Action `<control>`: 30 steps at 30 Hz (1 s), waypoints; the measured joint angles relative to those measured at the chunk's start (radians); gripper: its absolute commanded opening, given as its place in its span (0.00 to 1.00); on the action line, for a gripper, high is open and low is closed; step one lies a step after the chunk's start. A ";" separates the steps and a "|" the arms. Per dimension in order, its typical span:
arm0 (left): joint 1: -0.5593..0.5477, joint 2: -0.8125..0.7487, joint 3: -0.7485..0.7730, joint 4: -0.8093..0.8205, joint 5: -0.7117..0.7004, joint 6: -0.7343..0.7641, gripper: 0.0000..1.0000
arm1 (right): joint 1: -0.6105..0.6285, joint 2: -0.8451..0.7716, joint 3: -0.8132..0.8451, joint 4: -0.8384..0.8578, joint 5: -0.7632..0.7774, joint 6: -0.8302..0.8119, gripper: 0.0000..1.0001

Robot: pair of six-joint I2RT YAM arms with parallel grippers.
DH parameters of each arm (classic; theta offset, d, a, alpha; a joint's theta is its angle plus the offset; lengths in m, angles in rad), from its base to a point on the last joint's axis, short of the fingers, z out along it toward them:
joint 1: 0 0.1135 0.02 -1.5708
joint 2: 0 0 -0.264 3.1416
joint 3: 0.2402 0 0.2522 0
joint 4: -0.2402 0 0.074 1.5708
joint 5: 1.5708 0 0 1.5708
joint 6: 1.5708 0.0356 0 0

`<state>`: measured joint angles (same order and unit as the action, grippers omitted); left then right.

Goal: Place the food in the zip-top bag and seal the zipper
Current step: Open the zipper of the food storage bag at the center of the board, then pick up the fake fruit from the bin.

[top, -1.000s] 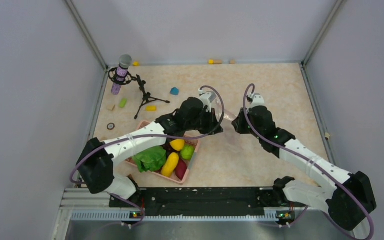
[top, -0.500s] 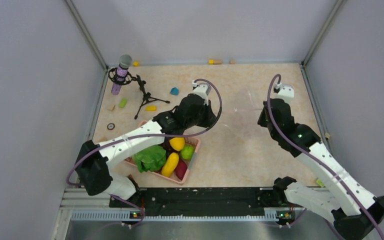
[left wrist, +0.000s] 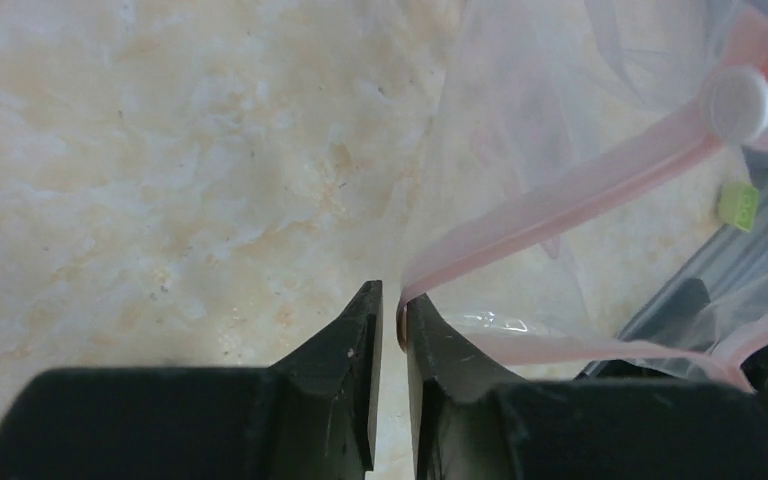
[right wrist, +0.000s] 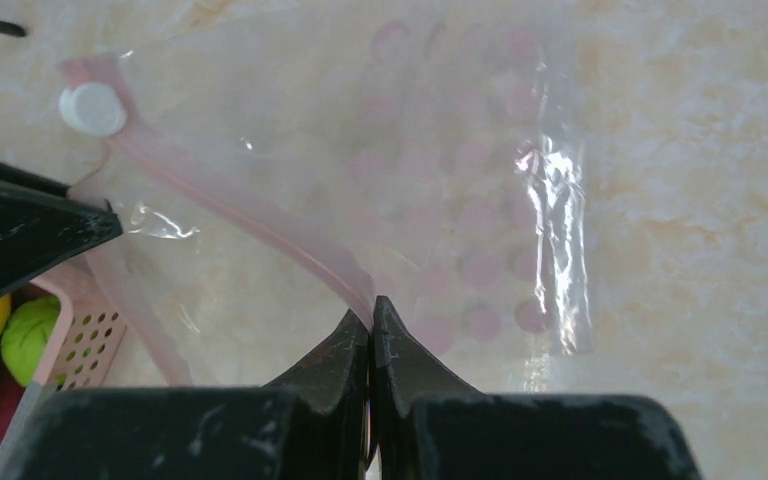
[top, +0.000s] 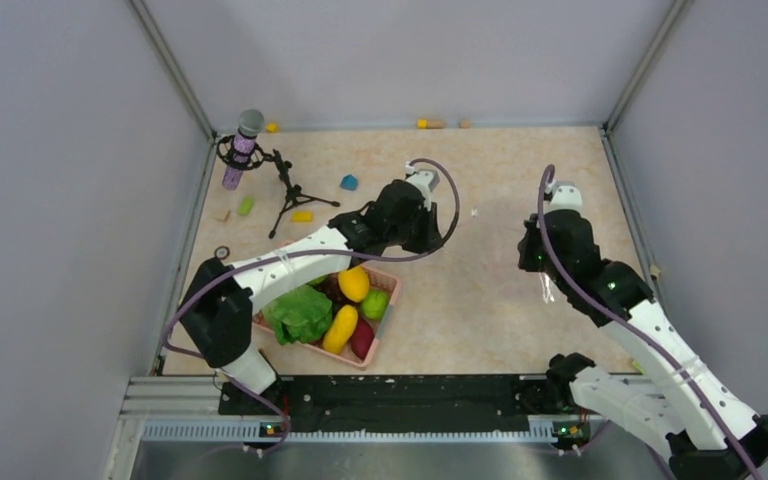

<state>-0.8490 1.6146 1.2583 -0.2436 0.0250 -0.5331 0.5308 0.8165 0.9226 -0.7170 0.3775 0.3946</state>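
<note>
L fingers (left wrist: pixel 350 345) slightly open around zipper (left wrist: pixel 560 195), R fingers (right wrist: pixel 407 358) pinching same strip, zip-top bag (right wrist: pixel 440 150) held by R, food (top: pixel 341 327) in basket (right wrist: pixel 85 345)

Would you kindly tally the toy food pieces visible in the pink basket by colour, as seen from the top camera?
Yellow: 2 (lemon, banana)
Green: 3 (lettuce, round fruit, piece partly hidden behind the lettuce)
Reddish: 1 (sweet potato)
Dark: 1 (dark piece, partly hidden)
Total: 7

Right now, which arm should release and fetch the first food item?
Left, probably. The left gripper sits beside the pink basket of food; the right gripper is farther off, shut on the zipper, so it can hold the zip-top bag.
</note>
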 measured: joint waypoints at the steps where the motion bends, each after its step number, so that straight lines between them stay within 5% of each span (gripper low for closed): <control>1: 0.005 0.004 0.000 -0.004 0.026 0.010 0.33 | -0.003 -0.008 -0.006 0.002 -0.031 -0.010 0.00; 6: 0.018 0.006 -0.005 0.008 0.184 0.052 0.68 | -0.004 -0.045 -0.013 0.031 -0.122 -0.020 0.00; 9: 0.018 -0.015 -0.045 0.042 0.283 0.069 0.80 | -0.006 -0.041 -0.016 0.042 -0.165 -0.020 0.00; 18: 0.017 -0.229 -0.194 0.074 0.406 0.114 0.88 | -0.036 0.017 -0.033 0.032 -0.229 -0.020 0.00; 24: 0.017 -0.398 -0.253 0.047 0.285 0.121 0.91 | -0.054 0.021 -0.033 0.030 -0.249 -0.020 0.00; 30: 0.021 -0.457 -0.309 -0.032 -0.080 0.037 0.97 | -0.056 0.031 -0.033 0.029 -0.271 -0.021 0.00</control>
<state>-0.8276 1.1576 0.9489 -0.2760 -0.0551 -0.4957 0.4744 0.8474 0.8894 -0.6880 0.1062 0.3740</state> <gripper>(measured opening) 0.974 0.005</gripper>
